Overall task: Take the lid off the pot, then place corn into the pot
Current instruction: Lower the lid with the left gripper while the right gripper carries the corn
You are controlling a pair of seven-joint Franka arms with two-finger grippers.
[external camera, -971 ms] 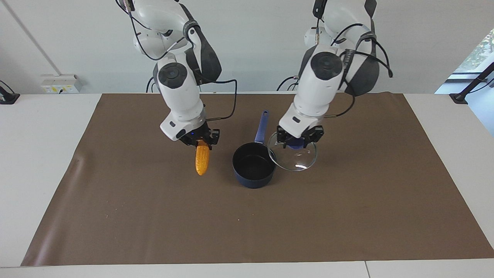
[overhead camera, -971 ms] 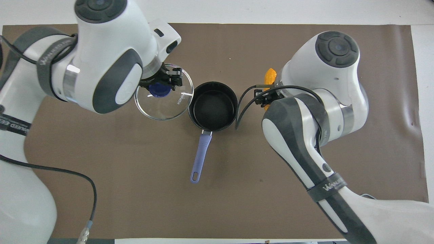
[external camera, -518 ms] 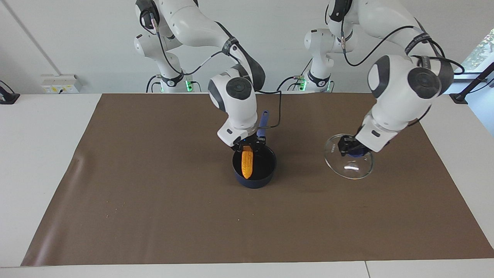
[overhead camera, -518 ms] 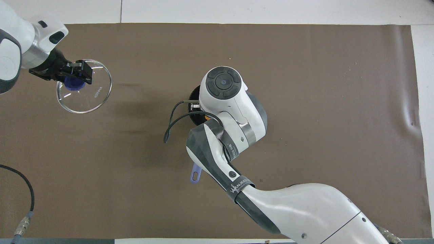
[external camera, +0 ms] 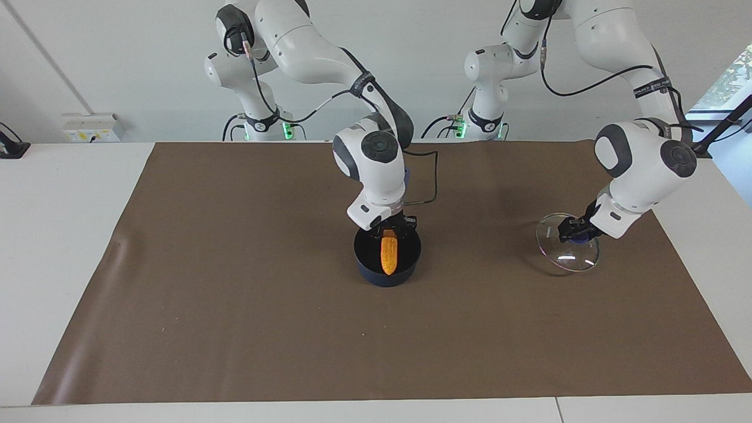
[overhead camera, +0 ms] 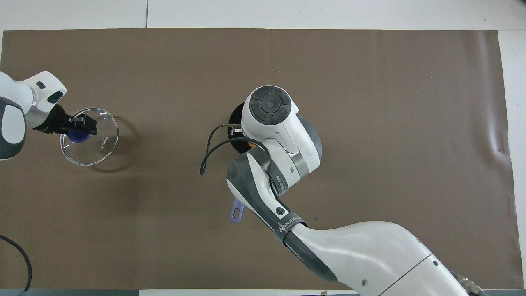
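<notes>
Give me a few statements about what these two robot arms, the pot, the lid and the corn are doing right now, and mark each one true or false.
1. The right gripper holds the corn upright, its lower end inside the pot. True.
2. The lid sits on the pot. False: it is off the pot, toward the left arm's end of the table.
3. The left gripper grips the lid by its blue knob. True.
4. The corn lies loose on the brown mat. False: it is clamped in the right gripper over the pot.
5. The pot lies tipped on its side. False: it stands upright.
</notes>
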